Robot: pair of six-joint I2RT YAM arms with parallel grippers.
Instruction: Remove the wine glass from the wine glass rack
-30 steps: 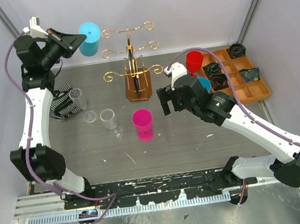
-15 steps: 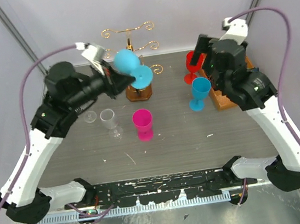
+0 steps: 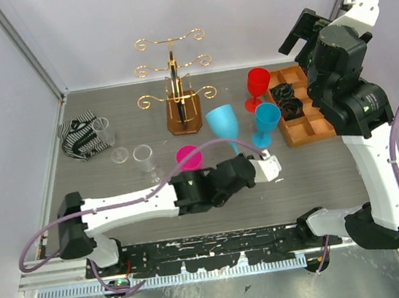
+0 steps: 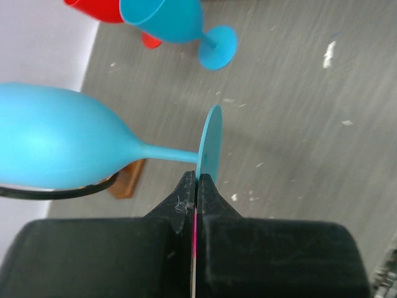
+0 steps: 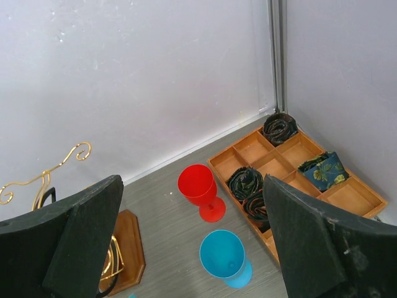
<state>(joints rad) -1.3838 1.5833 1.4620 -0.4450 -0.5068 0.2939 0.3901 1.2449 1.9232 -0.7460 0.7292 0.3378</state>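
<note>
The wine glass rack (image 3: 172, 64) is gold wire on a brown wooden base (image 3: 183, 116) at the back centre; no glass hangs on it. My left gripper (image 3: 245, 159) reaches low across the table's middle and is shut on the foot of a blue wine glass (image 3: 223, 122), held tilted, off the rack. In the left wrist view the fingers (image 4: 197, 181) pinch the foot disc (image 4: 209, 144) edge-on, with the bowl (image 4: 62, 146) to the left. My right gripper (image 3: 300, 33) is raised high at the back right, open and empty (image 5: 191, 186).
A red glass (image 3: 257, 86), a second blue glass (image 3: 266, 122) and a pink glass (image 3: 190, 161) stand on the table. Clear glasses (image 3: 142, 160) and a striped cloth (image 3: 80, 135) lie left. An orange compartmented tray (image 3: 307, 127) with rolled cloths is at the right.
My left arm has swung from the rack down and right to the table's middle with the blue glass. My right arm has risen higher toward the back right corner.
</note>
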